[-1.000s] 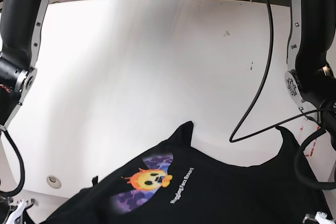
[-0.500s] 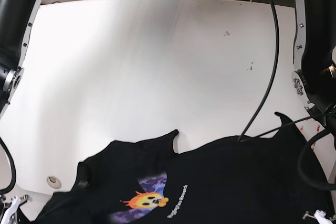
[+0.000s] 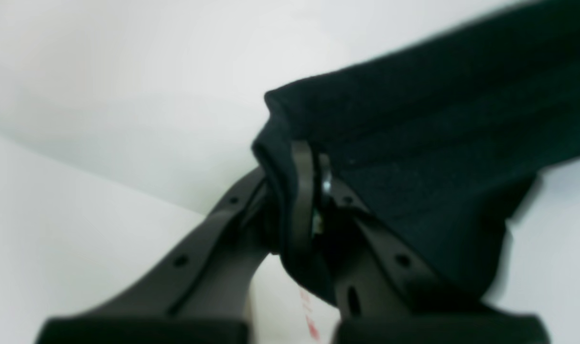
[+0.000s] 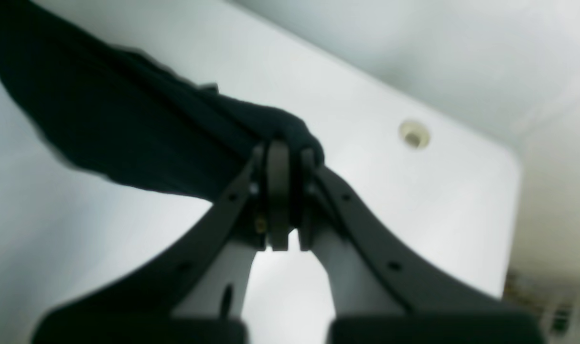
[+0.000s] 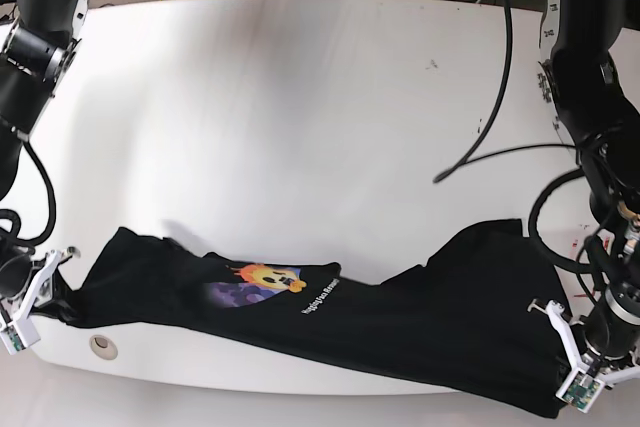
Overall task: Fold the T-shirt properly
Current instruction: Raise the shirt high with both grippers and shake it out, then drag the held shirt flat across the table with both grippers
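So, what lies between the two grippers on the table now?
In the base view, the black T-shirt stretches across the table from the right gripper to the left gripper; both are shut on its ends.

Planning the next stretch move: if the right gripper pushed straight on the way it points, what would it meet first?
The T-shirt itself, since the right gripper is shut on a bunched fold of it. Beyond that lies the white table, though the depth is unclear.

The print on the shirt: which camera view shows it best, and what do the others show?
The base view. There the shirt lies stretched across the table's near edge, its print facing up. Both wrist views show only plain black cloth pinched in a claw; the print is out of frame.
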You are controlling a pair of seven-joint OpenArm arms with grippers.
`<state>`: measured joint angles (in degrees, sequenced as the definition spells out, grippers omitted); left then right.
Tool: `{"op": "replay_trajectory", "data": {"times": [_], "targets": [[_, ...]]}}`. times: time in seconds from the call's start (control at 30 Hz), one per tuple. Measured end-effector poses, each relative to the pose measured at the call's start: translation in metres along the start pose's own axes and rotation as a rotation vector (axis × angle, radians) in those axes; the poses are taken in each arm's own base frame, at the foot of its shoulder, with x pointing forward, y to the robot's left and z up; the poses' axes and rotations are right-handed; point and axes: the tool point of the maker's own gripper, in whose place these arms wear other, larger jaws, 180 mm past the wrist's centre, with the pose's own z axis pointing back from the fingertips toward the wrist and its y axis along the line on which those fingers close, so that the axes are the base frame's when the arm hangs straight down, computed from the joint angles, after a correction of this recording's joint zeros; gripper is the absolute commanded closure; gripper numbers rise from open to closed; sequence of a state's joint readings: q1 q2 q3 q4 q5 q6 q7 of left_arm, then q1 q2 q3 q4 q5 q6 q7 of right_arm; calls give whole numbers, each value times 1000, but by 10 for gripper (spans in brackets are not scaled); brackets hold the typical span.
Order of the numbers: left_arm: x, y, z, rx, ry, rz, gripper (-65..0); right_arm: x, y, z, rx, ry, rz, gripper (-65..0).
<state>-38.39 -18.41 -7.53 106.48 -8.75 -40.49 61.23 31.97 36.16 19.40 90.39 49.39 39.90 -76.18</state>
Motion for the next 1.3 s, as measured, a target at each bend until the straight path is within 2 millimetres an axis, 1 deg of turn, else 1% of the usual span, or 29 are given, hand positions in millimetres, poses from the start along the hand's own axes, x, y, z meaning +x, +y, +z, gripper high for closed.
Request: {"op": "replay_trajectory", "data": {"times": [0.07, 0.1, 0.13, 0.2, 0.3, 0.4, 0.47, 0.53, 0.57, 0.63, 0.67, 0.73, 0.83, 0.97, 1.0, 1.07, 1.17, 1.3], "targets": [[-15, -17, 0, -32, 32, 0, 0, -17, 8, -4, 10, 17, -29, 0], [-25, -27, 0, -51, 52, 0, 0, -28, 16, -8, 22, 37, -36, 0], [-31, -35, 1, -66, 65, 2, 0, -35, 23, -11, 37, 51, -38, 0], [-50, -55, 6, -101, 104, 1, 0, -52, 40, -15, 74, 54, -65, 0], [-81, -82, 17, -147, 180, -4, 0, -78, 55, -15, 88, 80, -107, 0], [-106, -108, 29, -204, 247, -4, 0, -102, 69, -11, 95, 122, -130, 0], [-119, -121, 35, -233, 275, 15, 0, -114, 77, -11, 101, 143, -144, 0], [-139, -132, 44, -254, 326, 36, 0, -127, 90, -13, 124, 164, -163, 0], [-148, -136, 50, -257, 344, 54, 0, -131, 97, -14, 135, 168, -168, 0], [-176, -146, 66, -266, 421, 87, 0, -144, 113, -11, 164, 179, -183, 0], [-185, -150, 72, -276, 444, 101, 0, -148, 116, -8, 166, 183, -187, 0], [-210, -154, 87, -272, 526, 117, 0, -163, 117, 0, 145, 207, -217, 0], [-226, -162, 102, -288, 560, 143, 0, -185, 123, 8, 140, 257, -247, 0], [-249, -170, 125, -298, 624, 173, 0, -203, 134, 15, 157, 284, -282, 0], [-257, -172, 133, -300, 646, 181, 0, -209, 136, 19, 158, 289, -298, 0], [-274, -174, 151, -300, 708, 188, 0, -226, 138, 29, 146, 330, -322, 0], [-290, -180, 171, -313, 763, 200, 0, -246, 145, 40, 147, 382, -348, 0], [-304, -191, 194, -344, 814, 213, 0, -260, 156, 47, 157, 406, -386, 0]]}}
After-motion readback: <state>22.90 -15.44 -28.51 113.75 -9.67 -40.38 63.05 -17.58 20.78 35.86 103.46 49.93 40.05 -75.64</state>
